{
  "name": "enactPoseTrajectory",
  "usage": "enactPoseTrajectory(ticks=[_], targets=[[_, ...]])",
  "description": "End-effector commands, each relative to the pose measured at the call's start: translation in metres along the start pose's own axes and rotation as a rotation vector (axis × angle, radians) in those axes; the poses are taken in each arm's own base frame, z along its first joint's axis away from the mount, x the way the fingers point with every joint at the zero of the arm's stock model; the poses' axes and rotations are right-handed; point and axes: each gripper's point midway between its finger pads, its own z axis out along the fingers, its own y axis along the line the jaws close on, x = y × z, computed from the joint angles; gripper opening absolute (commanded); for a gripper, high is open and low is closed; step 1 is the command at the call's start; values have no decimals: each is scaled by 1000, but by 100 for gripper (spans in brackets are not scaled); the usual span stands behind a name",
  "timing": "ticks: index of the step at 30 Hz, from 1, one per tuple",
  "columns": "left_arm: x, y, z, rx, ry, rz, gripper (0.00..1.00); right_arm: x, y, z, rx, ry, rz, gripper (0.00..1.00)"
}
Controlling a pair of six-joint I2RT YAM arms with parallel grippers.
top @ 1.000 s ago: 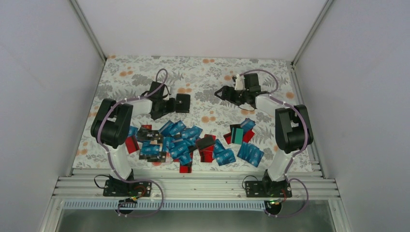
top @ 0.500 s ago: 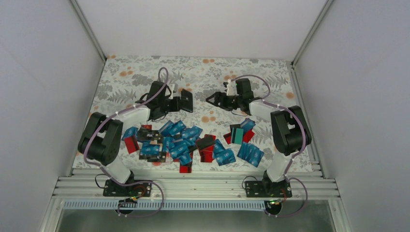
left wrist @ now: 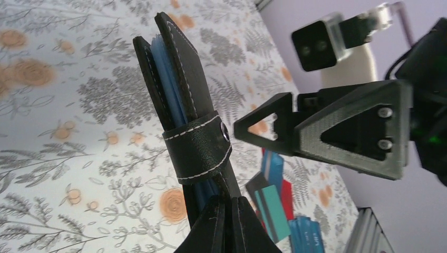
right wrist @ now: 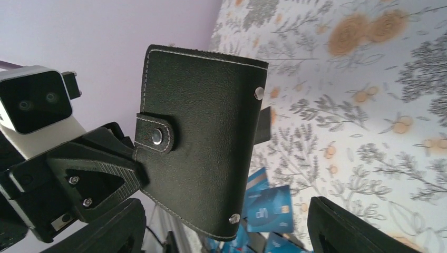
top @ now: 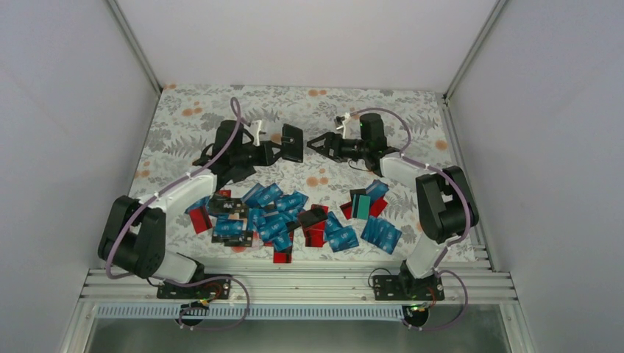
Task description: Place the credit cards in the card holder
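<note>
Card holder [top: 292,142] in left claw [top: 281,151], right claw [top: 313,143] beside, credit cards [top: 276,213] nearby.

desk [top: 206,110]: we see it under both pincers, carrying the loose cards
credit cards [top: 279,217]: we find them scattered on the near half of the desk, many overlapping, a smaller group off to the right
card holder [top: 292,142]: we see it lifted above the far half of the desk, behind the cards, near the middle
left pincer [top: 282,150]: we find it left of the card holder, clamped on one end of it
right pincer [top: 315,142]: we find it just right of the card holder, facing it, jaws apart
</note>
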Motion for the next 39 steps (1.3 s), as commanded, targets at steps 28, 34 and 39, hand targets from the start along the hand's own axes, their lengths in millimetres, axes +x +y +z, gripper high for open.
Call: enactPoseTrajectory(ticks=[28,34,39], targets=[[-35,-99,-51,302,-79,102,2,4,108,-12,-348,137,-79,50],[-35,-99,-51,306,-82,101,2,5,124,-15,-375,144,-113,48],[-32,-96,-49,302,-77,91,2,5,133,-17,-389,147,-132,41]])
